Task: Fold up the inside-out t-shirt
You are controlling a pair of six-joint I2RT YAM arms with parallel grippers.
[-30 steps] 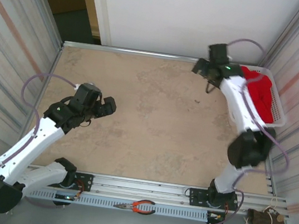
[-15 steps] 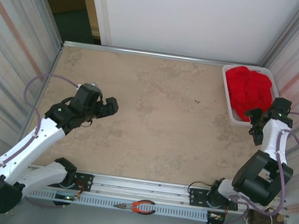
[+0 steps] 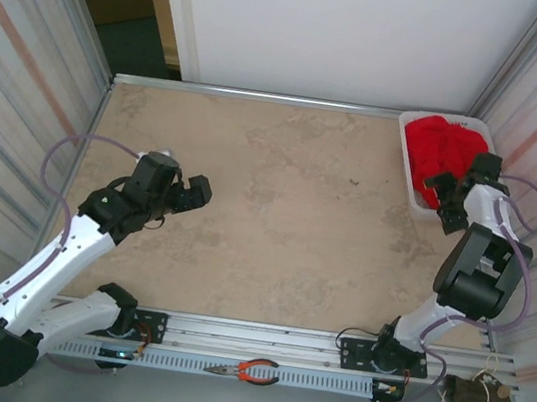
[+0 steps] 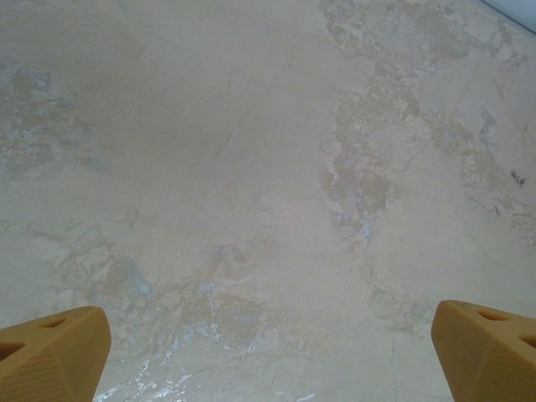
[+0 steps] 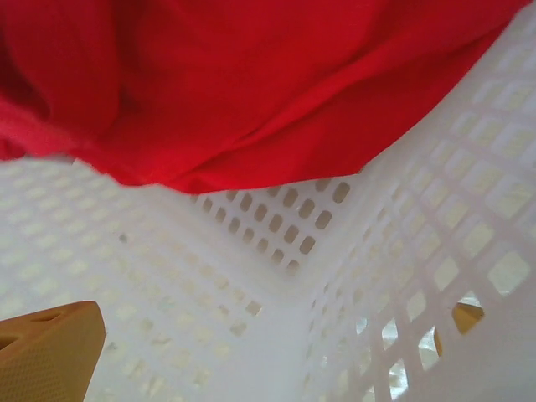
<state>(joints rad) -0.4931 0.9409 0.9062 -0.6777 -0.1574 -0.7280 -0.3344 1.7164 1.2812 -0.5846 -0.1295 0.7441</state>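
One plain bright red crumpled cloth t-shirt (image 3: 443,146) lies bunched in one white perforated plastic basket (image 3: 407,168), upper right of top view. Two claws. My right claw (image 3: 444,200) is at the basket's near end, jaws spread wide, gripping nothing. My left claw (image 3: 192,192) is wide apart and empty over the beige mottled tabletop (image 3: 287,214), left of centre. One pair of red-handled pliers (image 3: 248,370) at bottom centre.
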